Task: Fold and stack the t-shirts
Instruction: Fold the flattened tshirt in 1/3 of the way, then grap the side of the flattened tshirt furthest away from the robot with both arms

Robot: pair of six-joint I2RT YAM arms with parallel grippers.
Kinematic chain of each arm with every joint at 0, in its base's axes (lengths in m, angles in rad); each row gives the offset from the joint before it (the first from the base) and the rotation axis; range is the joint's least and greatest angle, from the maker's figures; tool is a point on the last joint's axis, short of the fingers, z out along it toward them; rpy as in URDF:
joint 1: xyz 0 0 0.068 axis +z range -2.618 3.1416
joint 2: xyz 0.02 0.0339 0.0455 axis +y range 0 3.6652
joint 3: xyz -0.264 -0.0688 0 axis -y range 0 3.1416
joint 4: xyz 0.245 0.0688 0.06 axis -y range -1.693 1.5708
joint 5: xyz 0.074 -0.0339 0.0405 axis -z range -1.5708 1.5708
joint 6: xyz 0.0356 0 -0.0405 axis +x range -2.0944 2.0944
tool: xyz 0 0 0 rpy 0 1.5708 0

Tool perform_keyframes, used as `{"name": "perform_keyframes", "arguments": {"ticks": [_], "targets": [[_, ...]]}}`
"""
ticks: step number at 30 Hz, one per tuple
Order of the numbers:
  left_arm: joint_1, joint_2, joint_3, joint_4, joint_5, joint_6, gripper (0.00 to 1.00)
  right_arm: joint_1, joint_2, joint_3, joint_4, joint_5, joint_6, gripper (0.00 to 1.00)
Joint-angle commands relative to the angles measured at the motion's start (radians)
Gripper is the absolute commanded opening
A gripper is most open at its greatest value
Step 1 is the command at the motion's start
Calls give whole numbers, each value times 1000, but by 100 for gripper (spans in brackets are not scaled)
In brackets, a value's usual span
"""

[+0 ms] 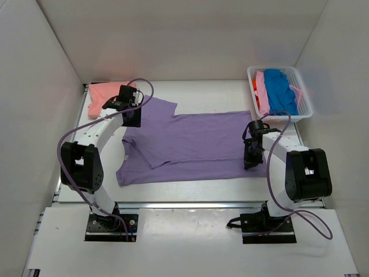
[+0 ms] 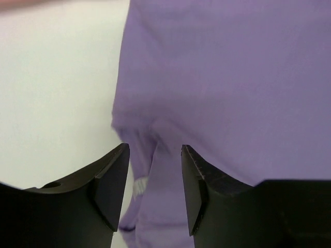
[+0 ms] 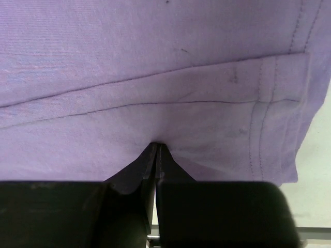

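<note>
White lattice basket [image 1: 274, 67], plastic, rectangular, open-topped. Stands at the far right corner of the bench [image 1: 196, 95], long side running along the right edge, sitting flat.

Bench top plain white, matte. Bare patches show along the far edge and at the near left corner. It also shows in the left wrist view [image 2: 57, 93] and as a sliver in the right wrist view [image 3: 316, 196].

Metal rail [image 1: 190, 205] runs along the near edge.

White panels close in the bench: back wall [image 1: 184, 40], left wall [image 1: 34, 104], right wall [image 1: 340, 86].

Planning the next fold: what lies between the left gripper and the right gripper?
Only the lavender t-shirt spans from the left gripper to the right gripper, as the top view shows.
</note>
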Motion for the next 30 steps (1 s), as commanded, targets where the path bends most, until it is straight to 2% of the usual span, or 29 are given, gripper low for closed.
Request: {"name": "perform_keyframes", "arguments": {"ticks": [1, 10, 19, 24, 30], "targets": [[17, 46, 112, 61, 28, -5, 56, -6, -7, -62, 28, 9, 38, 1], [6, 329, 376, 69, -15, 21, 61, -9, -10, -31, -51, 29, 47, 2], [14, 644, 774, -14, -32, 26, 65, 17, -13, 12, -146, 63, 52, 2], [21, 727, 857, -20, -47, 41, 67, 22, -41, -12, -129, 49, 50, 2], [34, 779, 900, -9, -59, 53, 71, 48, -102, 37, -150, 48, 43, 2]]}}
